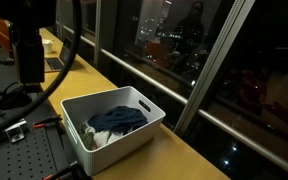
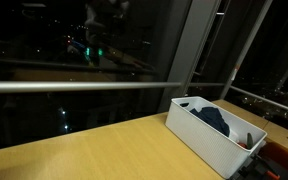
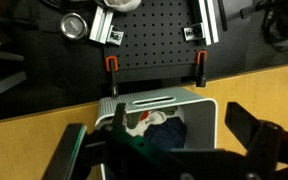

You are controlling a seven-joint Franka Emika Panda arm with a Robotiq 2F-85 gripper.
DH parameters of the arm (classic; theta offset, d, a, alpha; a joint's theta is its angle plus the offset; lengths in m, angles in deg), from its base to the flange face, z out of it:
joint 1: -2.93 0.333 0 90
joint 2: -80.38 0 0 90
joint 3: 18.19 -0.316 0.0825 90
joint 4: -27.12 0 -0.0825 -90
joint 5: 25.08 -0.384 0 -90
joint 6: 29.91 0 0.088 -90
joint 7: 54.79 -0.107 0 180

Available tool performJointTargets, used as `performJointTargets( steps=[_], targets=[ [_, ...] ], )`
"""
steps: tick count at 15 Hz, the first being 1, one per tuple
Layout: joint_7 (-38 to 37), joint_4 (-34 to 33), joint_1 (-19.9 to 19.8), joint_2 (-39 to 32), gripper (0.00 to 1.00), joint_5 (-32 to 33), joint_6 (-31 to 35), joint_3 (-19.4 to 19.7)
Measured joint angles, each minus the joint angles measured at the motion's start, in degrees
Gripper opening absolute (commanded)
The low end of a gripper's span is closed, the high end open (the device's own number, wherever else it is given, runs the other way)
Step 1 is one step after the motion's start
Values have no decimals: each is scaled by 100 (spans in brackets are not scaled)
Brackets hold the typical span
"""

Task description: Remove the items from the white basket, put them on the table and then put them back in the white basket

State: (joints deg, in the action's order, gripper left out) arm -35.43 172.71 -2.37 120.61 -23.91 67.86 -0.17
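The white basket (image 1: 124, 150) stands on the wooden table (image 1: 189, 155) and also shows in an exterior view (image 2: 204, 145). It holds a dark blue cloth (image 1: 119, 120), a white item (image 1: 98, 138) and something small and red (image 2: 246, 140). In the wrist view my gripper (image 3: 164, 150) is open and empty. It hangs off to the side of the basket (image 3: 149, 102), with its fingers spread. The dark arm (image 1: 29, 55) is at the upper left.
A black perforated board (image 3: 154, 45) with orange clamps (image 3: 111, 65) and metal parts lies just beyond the basket. Dark windows with a metal frame (image 1: 199, 90) run along the table's far edge. Bare table (image 2: 94, 150) stretches beside the basket.
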Motion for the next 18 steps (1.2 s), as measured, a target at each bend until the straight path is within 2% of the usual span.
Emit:
performJointTargets(
  steps=[5,8,13,16,18],
  targets=[
    [0,-520,209,-287,100,-130,147,-235],
    [-6,-1078,520,-770,100,-314,667,-488],
    [-343,-1859,958,-2100,100,-412,1899,-1255],
    [-717,-2582,1029,-3075,100,-377,2210,-1681],
    [-953,-3098,1024,-3671,100,-264,2237,-1796]
  ],
)
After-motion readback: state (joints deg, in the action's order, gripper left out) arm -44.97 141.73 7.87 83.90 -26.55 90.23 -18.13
